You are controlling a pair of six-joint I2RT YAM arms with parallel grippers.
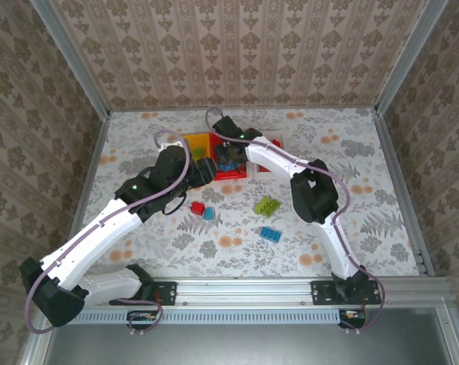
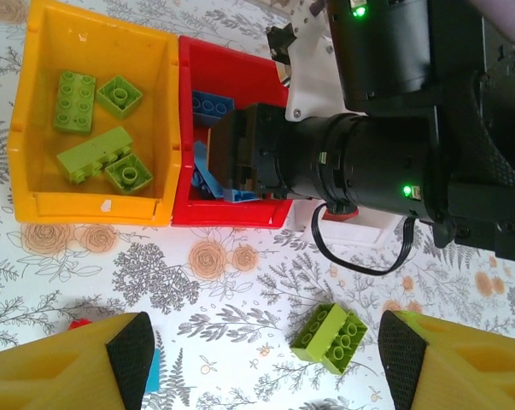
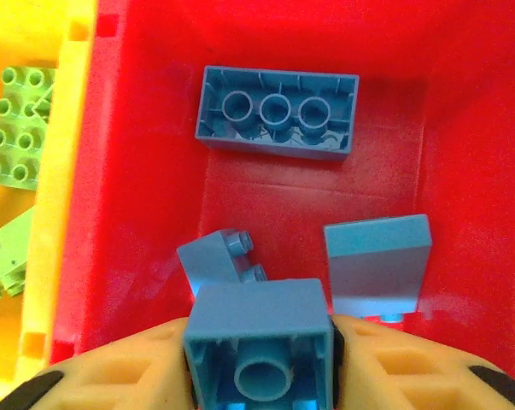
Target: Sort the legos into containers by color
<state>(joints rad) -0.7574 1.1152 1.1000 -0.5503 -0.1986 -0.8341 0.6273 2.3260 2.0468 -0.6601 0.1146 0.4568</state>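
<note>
My right gripper (image 3: 259, 363) (image 1: 229, 158) hangs inside the red bin (image 3: 133, 171) (image 1: 231, 176), opening around a square blue brick (image 3: 259, 342). Three more blue bricks (image 3: 277, 114) lie on that bin's floor. The yellow bin (image 2: 95, 207) (image 1: 185, 141) to its left holds several lime green bricks (image 2: 93, 154). My left gripper (image 2: 266, 363) (image 1: 205, 170) is open well above the table in front of the bins, and a loose green brick (image 2: 330, 337) shows between its fingers, nearer the right one. The white bin (image 2: 368, 232) (image 1: 273, 152) stands right of the red one.
Loose on the floral cloth in front of the bins are a red brick (image 1: 197, 207), a blue brick (image 1: 208, 214), a green brick (image 1: 267, 205) and another blue brick (image 1: 271, 233). The right forearm (image 2: 368, 162) crosses over the white and red bins.
</note>
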